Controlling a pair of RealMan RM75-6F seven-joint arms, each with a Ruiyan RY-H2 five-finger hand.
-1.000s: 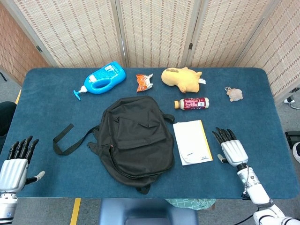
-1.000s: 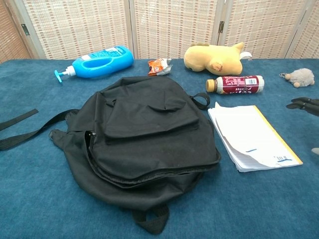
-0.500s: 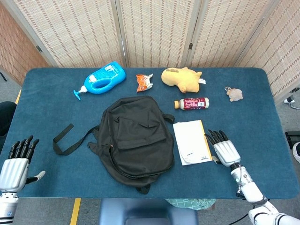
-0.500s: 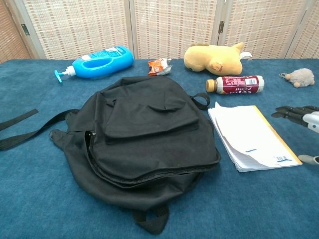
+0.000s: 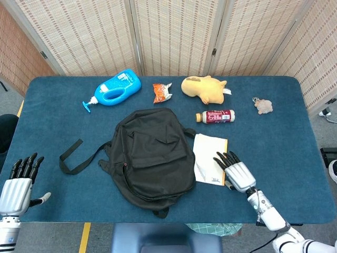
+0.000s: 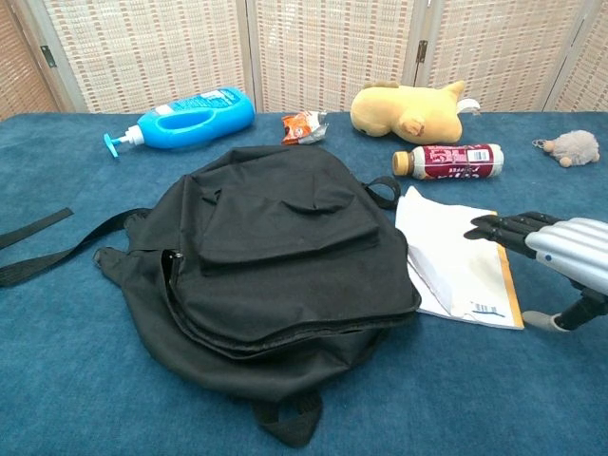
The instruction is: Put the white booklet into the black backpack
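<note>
The black backpack lies flat in the middle of the blue table, its zipper looking open. The white booklet, with a yellow edge, lies just right of it, its left side against the bag. My right hand lies flat on the booklet's right part, fingers spread and stretched forward, palm down. My left hand stays at the near left corner of the table, fingers spread, holding nothing; the chest view does not show it.
Along the far side lie a blue pump bottle, an orange snack packet, a yellow plush toy, a small drink bottle and a fuzzy keychain. The backpack strap trails left.
My right hand moved left from beside the booklet onto its right part. The booklet has slid left against the backpack and turned a little. The left hand has not moved.
</note>
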